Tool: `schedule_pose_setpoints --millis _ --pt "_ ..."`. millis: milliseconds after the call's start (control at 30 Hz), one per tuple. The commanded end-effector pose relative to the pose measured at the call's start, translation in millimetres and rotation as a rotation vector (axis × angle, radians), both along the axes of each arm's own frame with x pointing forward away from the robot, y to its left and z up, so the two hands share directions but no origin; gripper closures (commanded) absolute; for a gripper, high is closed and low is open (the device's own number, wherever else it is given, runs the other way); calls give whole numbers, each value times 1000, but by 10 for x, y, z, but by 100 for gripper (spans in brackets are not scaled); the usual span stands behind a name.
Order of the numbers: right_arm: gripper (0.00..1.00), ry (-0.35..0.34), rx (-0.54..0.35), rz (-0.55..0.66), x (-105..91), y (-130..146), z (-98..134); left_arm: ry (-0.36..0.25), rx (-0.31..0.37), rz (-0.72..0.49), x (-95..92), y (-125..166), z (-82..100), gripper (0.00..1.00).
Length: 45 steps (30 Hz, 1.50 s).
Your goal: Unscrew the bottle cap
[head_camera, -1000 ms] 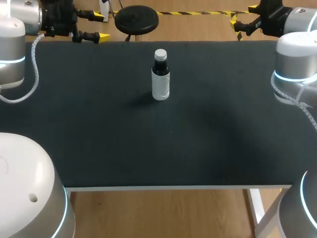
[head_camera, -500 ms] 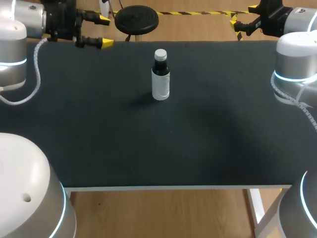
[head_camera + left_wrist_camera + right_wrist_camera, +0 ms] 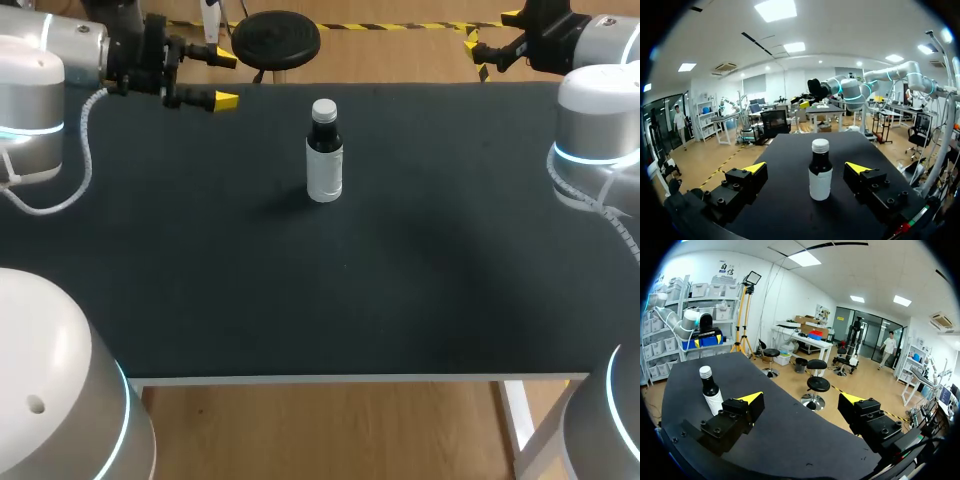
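A small dark bottle [image 3: 324,160] with a white label and a white cap [image 3: 323,108] stands upright on the black table [image 3: 300,280], towards the back middle. My left gripper [image 3: 224,78] hangs open at the table's far left edge, well left of the bottle. In the left wrist view the bottle [image 3: 820,172] stands ahead of that gripper [image 3: 807,167], in line with the gap between its fingers. My right gripper [image 3: 492,43] is open at the far right corner. In the right wrist view the bottle [image 3: 711,391] is off beside the right gripper [image 3: 802,399], beyond one finger.
Nothing else lies on the black table. Its front edge [image 3: 350,378] runs across the lower part of the head view. Both arms' bulky white links [image 3: 40,90] [image 3: 597,130] stand at the table's left and right sides.
My left gripper has moved rightward along the table's far edge, nearer the bottle. The right arm and the bottle have kept still.
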State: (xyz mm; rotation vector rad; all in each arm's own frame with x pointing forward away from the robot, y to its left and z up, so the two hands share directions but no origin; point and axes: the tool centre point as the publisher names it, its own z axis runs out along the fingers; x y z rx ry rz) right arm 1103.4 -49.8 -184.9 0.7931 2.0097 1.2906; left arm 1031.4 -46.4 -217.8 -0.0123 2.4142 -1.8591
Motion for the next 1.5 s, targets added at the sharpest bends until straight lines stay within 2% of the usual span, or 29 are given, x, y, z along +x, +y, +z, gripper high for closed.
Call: schedule_pose_setpoints --millis 33,400,700,1100,1500 --pt "0 2 -2 1 7 -1 5 -3 -6 -9 -51 -29 -79 0" --pt "0 2 -2 1 7 -1 5 30 69 -101 -144 -380 -255 0" --pt "0 2 -2 1 7 -1 5 43 71 -115 -154 -554 -381 0" --pt "0 2 -2 1 7 -1 5 53 112 -177 -166 -680 -464 0" --pt "0 2 -2 1 7 -1 5 90 125 -151 -178 -823 -530 0"
